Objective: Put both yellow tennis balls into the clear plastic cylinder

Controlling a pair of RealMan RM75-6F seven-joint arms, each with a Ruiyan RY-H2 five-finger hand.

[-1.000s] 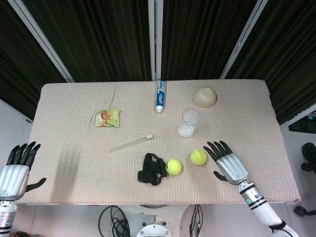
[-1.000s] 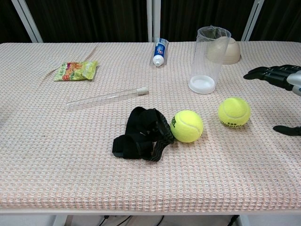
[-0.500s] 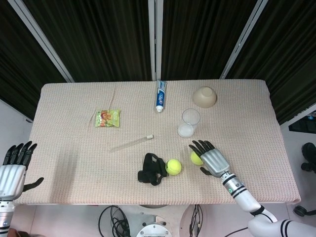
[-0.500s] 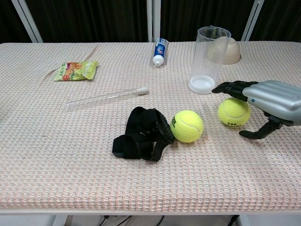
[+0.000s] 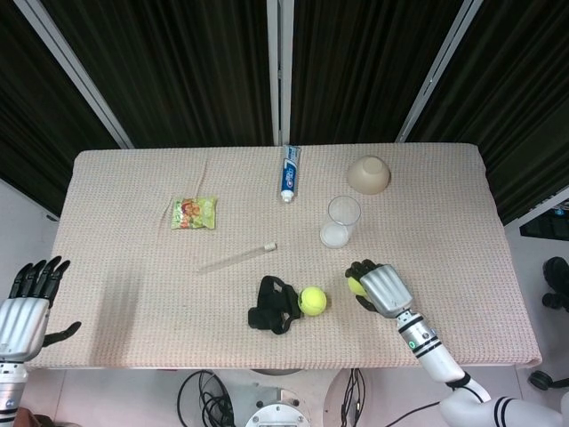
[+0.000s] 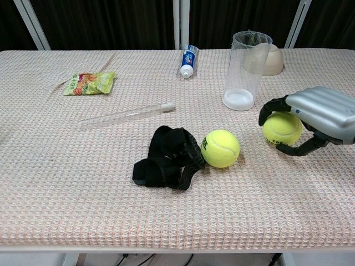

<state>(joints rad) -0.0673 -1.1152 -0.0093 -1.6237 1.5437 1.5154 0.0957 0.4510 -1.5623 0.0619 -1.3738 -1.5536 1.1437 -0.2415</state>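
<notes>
Dark curtains hang behind a tabletop (image 5: 133, 267) covered in a beige waffle-weave cloth. At its far 8 o'clock corner, off the edge, the left hand (image 5: 25, 311) waits with fingers spread and nothing in them; the chest view does not show it at all. Moving right, a snack packet (image 6: 89, 82) and a thin clear tube (image 6: 126, 115) lie toward 10 o'clock, and a black strap (image 6: 168, 158) sits near the middle with the free tennis ball (image 6: 221, 148) touching its 3 o'clock side. At 12 o'clock lies a toothpaste tube (image 6: 188, 61). The clear plastic cylinder (image 6: 246, 69) stands upright and empty toward 1 o'clock, a beige bowl (image 5: 368, 173) just behind it. At 4 o'clock the right hand (image 6: 310, 119) curls around the second tennis ball (image 6: 282, 127), fingers (image 6: 269, 108) over its top and thumb below; whether the ball has left the cloth I cannot tell. Both balls should be light, springy and felt-covered, so they grip well, best taken across the widest part. The cylinder looks thin and light, likely to tip if knocked on the rim. From above, the hand hides most of its ball.
</notes>
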